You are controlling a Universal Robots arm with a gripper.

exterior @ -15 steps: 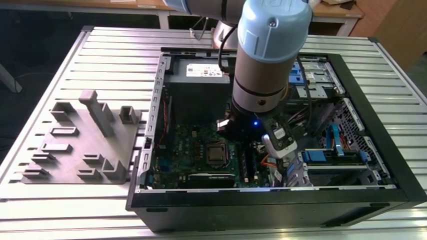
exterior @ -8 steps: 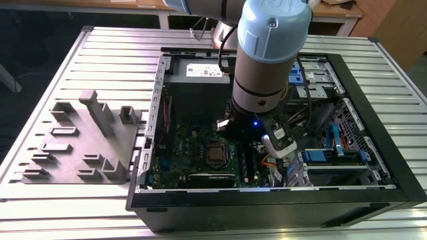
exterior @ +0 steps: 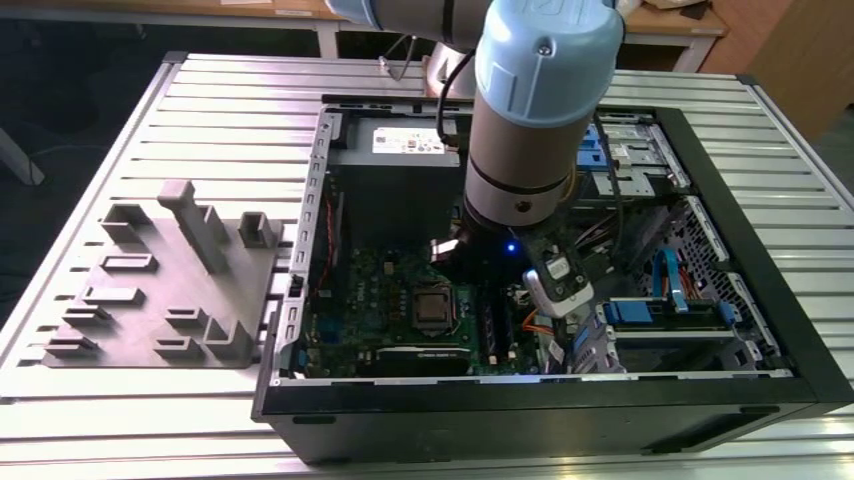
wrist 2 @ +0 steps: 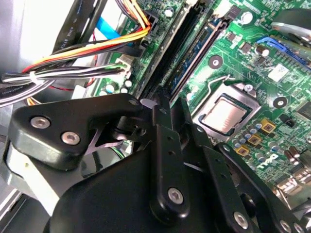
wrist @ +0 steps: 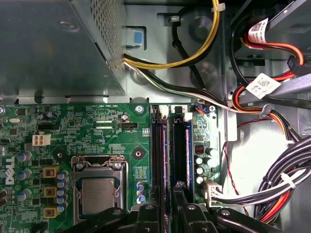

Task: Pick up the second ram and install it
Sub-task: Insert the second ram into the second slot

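The black linkage gripper hangs low over the green motherboard, directly above the pair of long black memory slots just beside the square metal processor socket. Its fingers are drawn narrow, and they seem to stand slightly open around the second ram, a thin dark blue-green stick standing edge-down in the slot nearer the socket, though their tips are hidden. If the stick sits slightly askew or its notch is off, pressing could jam it, leave one end unlatched, or strain the board. The bundled cables beyond the slots lie close to the fingers.
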